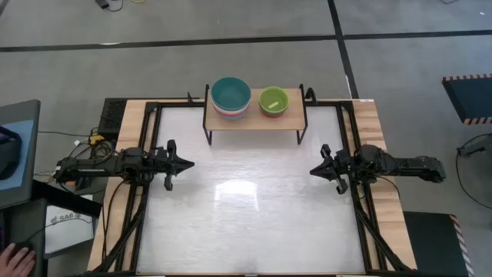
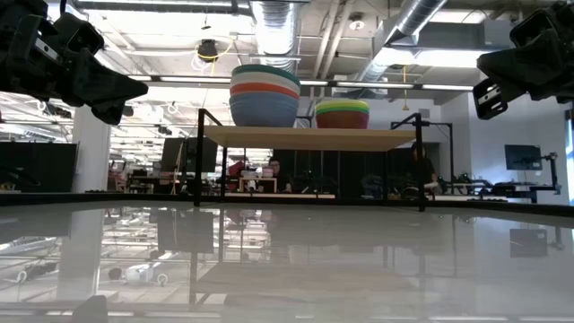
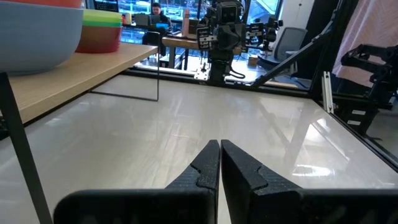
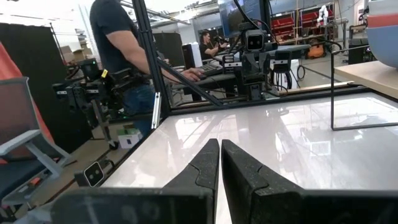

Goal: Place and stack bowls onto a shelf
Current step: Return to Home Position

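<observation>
High view: both arms sit low at the table [image 1: 246,231] sides, left gripper [image 1: 190,162] and right gripper [image 1: 312,171] aimed tip to tip, well apart.
Left gripper state: fingers pressed together, nothing between them (plain in the left wrist view).
Right gripper state: same, fingers together, empty.
Shelf: shelf [image 1: 296,117] stands off to the far-edge side of both tips, roughly midway between them and well apart from either.
Large stack: large stack [image 1: 231,94] is on the shelf end nearer the left gripper, dark teal on top. The low view shows white, red, then slate blue under it.
Small stack: small stack [image 1: 273,101] is just beside it, on the end nearer the right gripper. Its top reads lime from above; yellow versus lime is hard to split.
Step in hand: homing, by my read. No bowl shows on the tabletop, so the task looks about done.
Doing it well: draw each arm straight back along its own line, fingers together, with no swing toward the shelf.
Edges: shelf legs [image 1: 206,131] are the nearest uprights to the left tip, and apart from it. Side rails [image 1: 151,192] run under each arm.
Open room: wide tabletop between the tips, plenty of slack.
Person: a hand [image 1: 15,260] shows outside the table, behind the left arm and off its path.
</observation>
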